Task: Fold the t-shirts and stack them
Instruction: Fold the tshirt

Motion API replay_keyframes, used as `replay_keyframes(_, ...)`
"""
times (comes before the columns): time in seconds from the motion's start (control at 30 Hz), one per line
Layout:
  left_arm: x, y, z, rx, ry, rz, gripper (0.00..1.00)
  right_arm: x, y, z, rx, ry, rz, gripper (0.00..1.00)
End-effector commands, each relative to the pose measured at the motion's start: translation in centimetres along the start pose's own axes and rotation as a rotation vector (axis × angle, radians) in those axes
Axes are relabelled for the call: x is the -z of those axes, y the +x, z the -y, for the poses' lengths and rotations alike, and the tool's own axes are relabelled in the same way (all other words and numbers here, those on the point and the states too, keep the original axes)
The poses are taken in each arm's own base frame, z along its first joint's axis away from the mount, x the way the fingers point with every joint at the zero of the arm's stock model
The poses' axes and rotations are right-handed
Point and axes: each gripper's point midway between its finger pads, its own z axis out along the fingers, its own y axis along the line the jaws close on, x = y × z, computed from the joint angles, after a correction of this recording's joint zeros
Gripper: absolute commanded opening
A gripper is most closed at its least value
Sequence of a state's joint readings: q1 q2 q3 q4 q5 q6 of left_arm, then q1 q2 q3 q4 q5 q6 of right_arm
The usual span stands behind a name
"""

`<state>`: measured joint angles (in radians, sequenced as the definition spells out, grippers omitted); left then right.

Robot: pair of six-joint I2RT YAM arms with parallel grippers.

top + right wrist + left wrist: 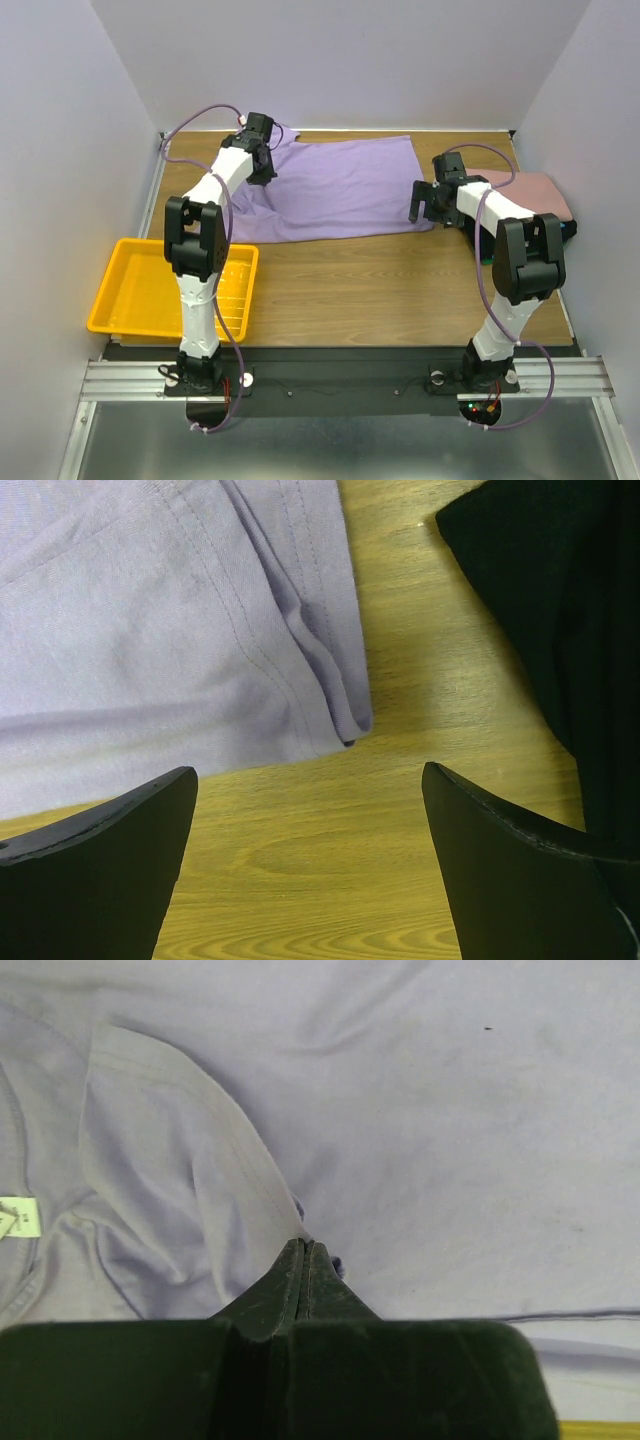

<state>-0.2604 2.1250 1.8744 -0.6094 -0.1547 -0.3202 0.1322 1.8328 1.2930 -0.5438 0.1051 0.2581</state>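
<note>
Pale walls close in a wood-grain table (400, 290) on three sides. From the top camera, a lavender-purple short-sleeved cloth t-shirt (340, 190) lies spread flat across the far middle of the table. The left gripper (262, 140) is down at its far-left end, and the right gripper (428, 205) hangs just off its near-right corner. A folded dusty-pink cloth t-shirt (535, 192) sits at the table's right edge, beyond the right arm. A shallow yellow plastic tray (140, 290) rests at the near-left edge, partly behind the left arm.

In the left wrist view, the left gripper (305, 1255) has its two dark fingers pressed together, pinching a raised fold of the lavender shirt (450, 1140), which fills the frame. A small white label (20, 1217) shows at the left edge.

In the right wrist view, the right gripper (310, 775) has its fingers spread wide over bare wood (330, 880), holding nothing. The hemmed corner of the lavender shirt (150, 630) lies just beyond the fingertips. A black cloth t-shirt (560, 600) lies to the right, apart from the lavender one.
</note>
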Motion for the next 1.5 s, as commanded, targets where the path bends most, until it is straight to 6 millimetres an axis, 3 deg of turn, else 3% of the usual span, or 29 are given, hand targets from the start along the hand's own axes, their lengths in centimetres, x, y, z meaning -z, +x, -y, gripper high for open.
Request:
replay_keyframes(0.0,1.4,-1.5,1.3,0.003,0.075,0.043,0.00,0.5,-0.8,-0.3,-0.002,-0.010,0.041,1.00)
replay_keyframes(0.33,-1.6,-3.9,3.9,0.016,0.151,0.099,0.00,0.4,-0.7,-0.5,0.000,-0.019,0.034,1.00)
replay_keyframes(0.7,-4.9,-4.7,5.4,0.069,0.161,0.138,0.00,0.7,-1.1,-0.7,-0.005,-0.027,0.044,1.00)
replay_keyframes(0.87,-6.1,-3.9,5.1,0.068,0.129,0.121,0.00,1.1,-1.3,-0.8,-0.006,-0.039,0.050,1.00)
replay_keyframes(0.93,-6.2,-3.8,5.0,0.067,0.122,0.114,0.23,1.3,-1.5,-0.9,-0.008,-0.043,0.058,1.00)
replay_keyframes(0.97,-6.1,-3.7,5.2,0.063,0.133,0.109,0.55,1.5,-1.8,-1.0,-0.011,-0.047,0.068,1.00)
replay_keyframes(1.0,-5.8,-3.9,5.3,0.063,0.137,0.114,0.71,1.7,-1.9,-1.2,-0.011,-0.059,0.069,1.00)
replay_keyframes(1.03,-5.1,-4.5,5.4,0.063,0.148,0.129,0.95,1.8,-2.0,-1.4,-0.012,-0.069,0.071,1.00)
replay_keyframes(1.23,0.0,-7.5,5.3,0.068,0.178,0.225,0.98,3.3,-3.2,-2.9,0.013,-0.133,0.110,1.00)
replay_keyframes(1.27,2.4,-8.9,4.7,0.082,0.168,0.279,0.98,3.4,-3.3,-3.1,0.024,-0.139,0.113,1.00)
replay_keyframes(1.37,3.6,-8.0,2.1,0.124,0.101,0.292,0.98,3.4,-3.8,-4.8,0.052,-0.167,0.124,1.00)
replay_keyframes(1.4,4.1,-7.1,0.4,0.151,0.081,0.282,0.98,2.9,-3.7,-5.5,0.061,-0.173,0.122,1.00)
replay_keyframes(1.47,4.3,-6.1,-0.7,0.191,0.097,0.267,0.98,2.6,-4.0,-7.0,0.062,-0.217,0.122,1.00)
